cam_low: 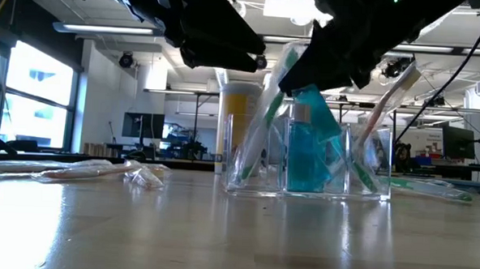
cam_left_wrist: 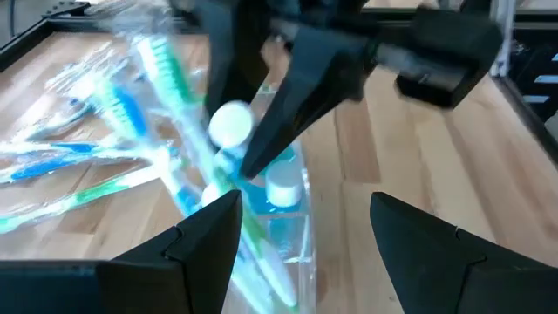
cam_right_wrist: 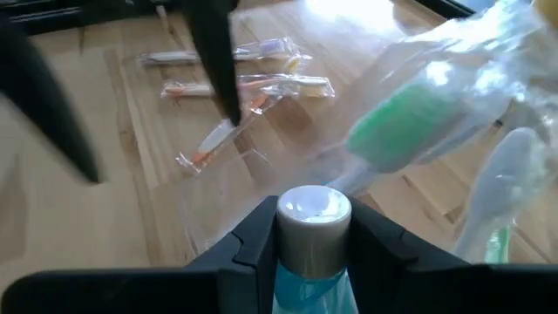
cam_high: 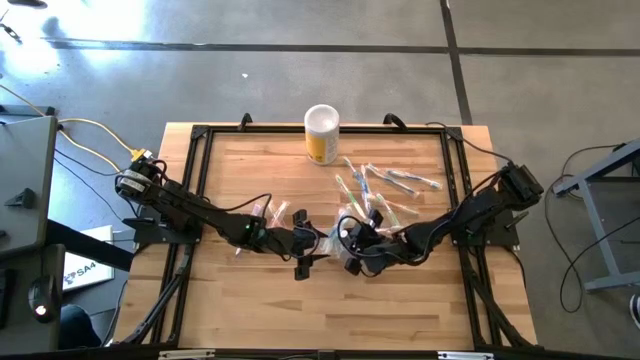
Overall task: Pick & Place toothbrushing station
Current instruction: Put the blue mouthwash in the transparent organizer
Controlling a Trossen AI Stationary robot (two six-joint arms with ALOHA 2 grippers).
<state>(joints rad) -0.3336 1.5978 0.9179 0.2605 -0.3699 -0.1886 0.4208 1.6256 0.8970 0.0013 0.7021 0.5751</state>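
A clear box-shaped holder stands mid-table with a teal toothpaste tube and wrapped toothbrushes leaning in it. My right gripper comes in over the holder from the right and is shut on another teal, white-capped toothpaste tube. My left gripper hovers open just left of the holder and above it, nothing between its fingers. Both grippers meet at the table's middle, the left gripper beside the right gripper. My right gripper pinches the tube's neck just under the white cap between its two fingers. The fingers slant down from the table's right side. The tube stands tilted, cap up, its teal body reaching down into the clear holder.
A yellow canister with a white lid stands at the far edge. Wrapped toothbrushes lie loose behind the right arm and near the left arm. A black frame rims the wooden table.
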